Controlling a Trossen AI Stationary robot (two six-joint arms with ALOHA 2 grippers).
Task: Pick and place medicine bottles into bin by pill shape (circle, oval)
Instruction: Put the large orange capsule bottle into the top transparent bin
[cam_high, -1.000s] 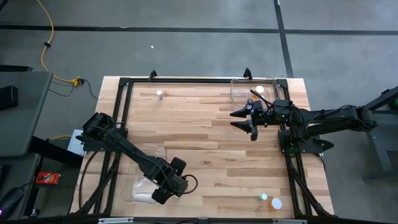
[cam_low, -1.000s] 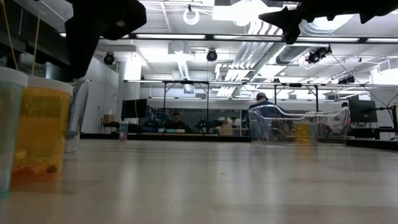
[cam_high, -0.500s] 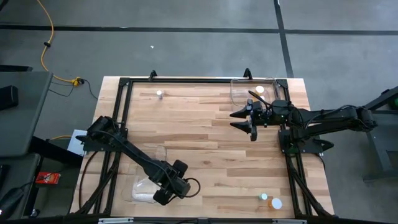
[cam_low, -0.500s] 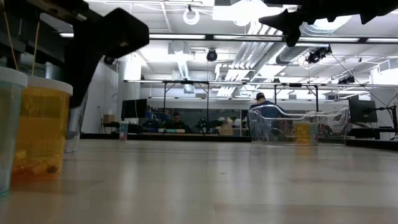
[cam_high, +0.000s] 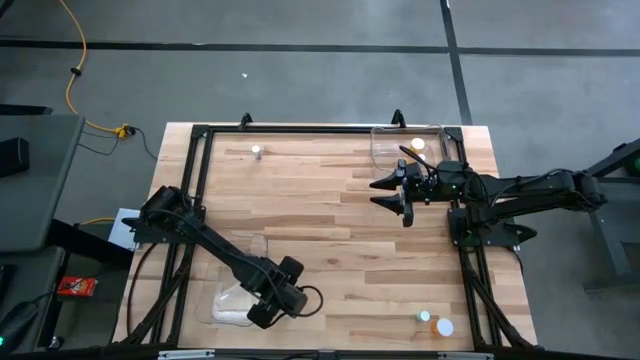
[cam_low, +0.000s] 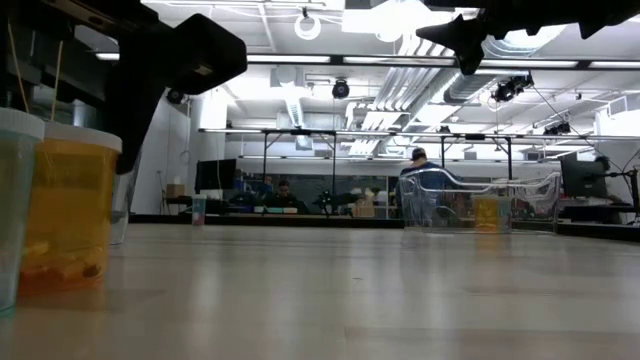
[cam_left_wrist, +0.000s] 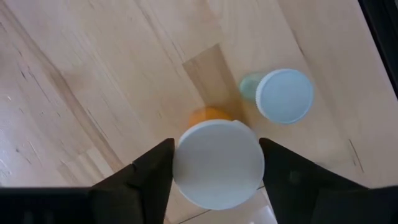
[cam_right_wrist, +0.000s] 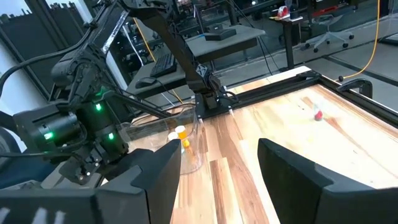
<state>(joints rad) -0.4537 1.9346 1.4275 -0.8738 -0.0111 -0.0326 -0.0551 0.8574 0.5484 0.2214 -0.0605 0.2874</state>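
My left gripper (cam_left_wrist: 216, 149) points down near the table's near-left, beside a clear bin (cam_high: 245, 262), and is shut on an orange-amber bottle with a white cap (cam_left_wrist: 217, 163). The bottle stands on the table (cam_low: 65, 210). A pale teal bottle (cam_left_wrist: 283, 94) stands right beside it on its base. The arm hides both in the high view. My right gripper (cam_high: 375, 194) hangs open and empty in the air by the far-right clear bin (cam_high: 385, 140), which holds two bottles, one of them orange. My left gripper pinches the orange bottle by the sides of its white cap (cam_left_wrist: 181, 163), one finger (cam_left_wrist: 152, 177) on each side. The fingers come from above, pointing down. The bottle is upright, and its base rests on the table in the low view.
A small bottle (cam_high: 257, 152) stands alone at the far left. Two more bottles (cam_high: 425, 317) (cam_high: 444, 327) stand at the near right. A black frame rail (cam_high: 470, 290) runs along the table's sides. Bare wood lies across the middle.
My left gripper has gone a little toward the table's near edge and down around the orange bottle's cap. The bottle has stirred slightly where it stands.
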